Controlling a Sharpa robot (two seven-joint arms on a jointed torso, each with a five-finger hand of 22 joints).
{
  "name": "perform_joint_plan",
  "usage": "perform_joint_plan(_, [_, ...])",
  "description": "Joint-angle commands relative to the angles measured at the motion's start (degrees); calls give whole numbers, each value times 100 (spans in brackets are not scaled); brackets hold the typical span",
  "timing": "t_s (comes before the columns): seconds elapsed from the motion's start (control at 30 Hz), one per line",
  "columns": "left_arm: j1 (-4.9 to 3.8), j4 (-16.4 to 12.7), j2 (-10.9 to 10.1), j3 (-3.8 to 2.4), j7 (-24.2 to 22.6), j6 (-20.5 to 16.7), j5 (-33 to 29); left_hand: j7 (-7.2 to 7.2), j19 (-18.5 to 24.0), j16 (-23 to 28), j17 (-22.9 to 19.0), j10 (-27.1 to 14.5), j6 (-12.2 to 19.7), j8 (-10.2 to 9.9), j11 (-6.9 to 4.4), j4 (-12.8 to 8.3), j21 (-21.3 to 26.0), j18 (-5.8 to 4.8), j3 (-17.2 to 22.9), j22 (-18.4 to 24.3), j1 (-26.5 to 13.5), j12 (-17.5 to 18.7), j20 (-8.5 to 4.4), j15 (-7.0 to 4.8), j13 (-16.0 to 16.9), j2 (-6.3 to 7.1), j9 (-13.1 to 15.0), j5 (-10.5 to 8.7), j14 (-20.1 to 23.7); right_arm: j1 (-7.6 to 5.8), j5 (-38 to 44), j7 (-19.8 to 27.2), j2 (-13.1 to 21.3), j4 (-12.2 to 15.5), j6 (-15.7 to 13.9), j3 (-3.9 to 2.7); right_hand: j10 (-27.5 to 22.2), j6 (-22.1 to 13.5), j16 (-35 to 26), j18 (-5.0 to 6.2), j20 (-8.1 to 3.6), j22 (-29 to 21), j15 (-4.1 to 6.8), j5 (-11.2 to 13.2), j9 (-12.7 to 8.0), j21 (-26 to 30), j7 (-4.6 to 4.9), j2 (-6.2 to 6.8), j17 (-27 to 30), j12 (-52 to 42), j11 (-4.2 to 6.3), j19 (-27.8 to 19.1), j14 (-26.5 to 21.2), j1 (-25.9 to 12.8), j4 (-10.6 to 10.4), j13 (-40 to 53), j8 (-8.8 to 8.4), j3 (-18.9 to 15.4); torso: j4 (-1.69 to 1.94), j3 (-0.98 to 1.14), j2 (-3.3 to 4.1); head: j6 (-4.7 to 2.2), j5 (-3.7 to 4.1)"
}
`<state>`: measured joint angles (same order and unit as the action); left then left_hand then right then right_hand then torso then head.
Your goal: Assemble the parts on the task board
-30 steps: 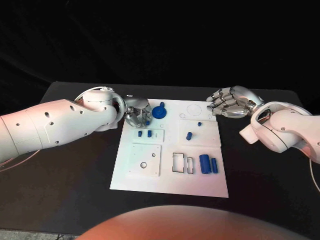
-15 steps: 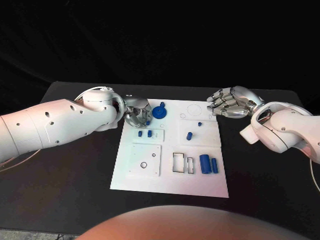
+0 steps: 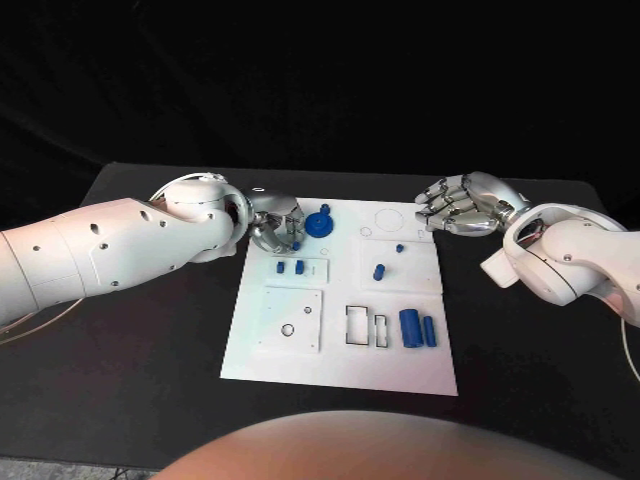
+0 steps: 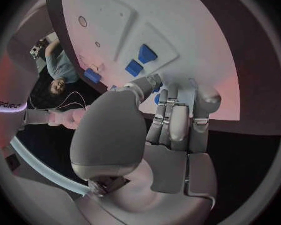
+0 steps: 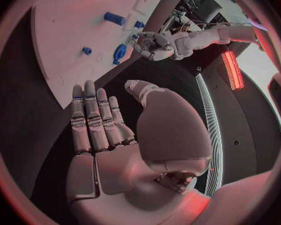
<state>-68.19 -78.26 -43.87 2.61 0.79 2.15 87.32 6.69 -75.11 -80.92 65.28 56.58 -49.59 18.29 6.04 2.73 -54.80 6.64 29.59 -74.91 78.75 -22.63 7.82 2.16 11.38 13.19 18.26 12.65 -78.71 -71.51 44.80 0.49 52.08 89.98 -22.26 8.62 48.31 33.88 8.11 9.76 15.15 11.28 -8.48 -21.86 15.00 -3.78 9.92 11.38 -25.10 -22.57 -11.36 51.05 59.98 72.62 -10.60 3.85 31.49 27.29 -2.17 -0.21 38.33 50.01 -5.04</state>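
The task board lies in the middle of the black counter. On it are several blue parts: a large round part at the far edge, two small pegs below it, one short peg near the middle, and two cylinders on the near right. The left hand is at the far left corner of the board, just beside the round part; its fingers are curled, but whether they pinch something I cannot tell. The right hand hovers at the far right corner, fingers apart and holding nothing. I judge the step is handling the small blue peg at the left fingertips; next the left hand needs careful alignment.
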Motion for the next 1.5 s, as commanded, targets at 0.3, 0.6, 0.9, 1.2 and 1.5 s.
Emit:
perform_joint_plan(0.3, [0,-25,5,-2,-154,-31,-135,-36,223,60,-397,-360,-234,53,66,-29,337,30,-66,-570,-55,-222,48,41,152,-23,18,30,302,7,27,13,1,-7,103,0,-32,-24,-34,73,9,-5,-7,5,-8,7,487,-27,9,-37,-5,-4,-29,-18,33,-6,31,-3,-4,2,-1,-1,-2])
perform_joint_plan(0.6, [1,-35,4,-2,-185,-10,-202,-31,266,53,-456,-449,-280,48,82,-42,385,39,-65,-559,-51,-313,67,59,205,-42,17,34,358,9,26,10,-4,-10,105,0,-36,-29,-41,73,11,-23,-9,6,-15,7,488,-33,18,-40,-7,-8,-31,-22,37,-9,38,0,-4,1,0,-1,-6])
perform_joint_plan(0.9, [1,-27,6,-2,-202,17,-222,-26,281,32,-487,-491,-364,62,78,-62,385,46,-30,-558,-17,-417,74,59,257,-107,23,15,383,12,25,2,-12,-15,115,0,-36,-29,-41,73,11,-25,-9,6,-15,7,488,-34,19,-41,-7,-9,-31,-22,37,-9,40,0,-2,2,-1,-1,1])
perform_joint_plan(1.2, [1,-7,2,-2,-176,68,-225,3,327,43,-594,-563,-485,88,81,-82,451,62,-5,-540,0,-487,78,60,289,-146,37,-13,447,14,25,-23,-24,-29,138,3,-36,-29,-41,73,11,-25,-9,6,-15,7,488,-34,19,-41,-7,-9,-31,-22,37,-9,40,0,-2,2,2,-1,-6])
perform_joint_plan(1.5, [1,8,2,-2,-173,106,-248,8,344,49,-639,-592,-540,99,85,-89,469,65,7,-535,6,-511,81,63,297,-164,45,-23,475,26,20,-25,-41,-47,136,10,-36,-29,-41,73,11,-25,-9,6,-15,7,488,-34,19,-41,-7,-9,-31,-22,37,-9,40,0,0,1,1,-1,-3])
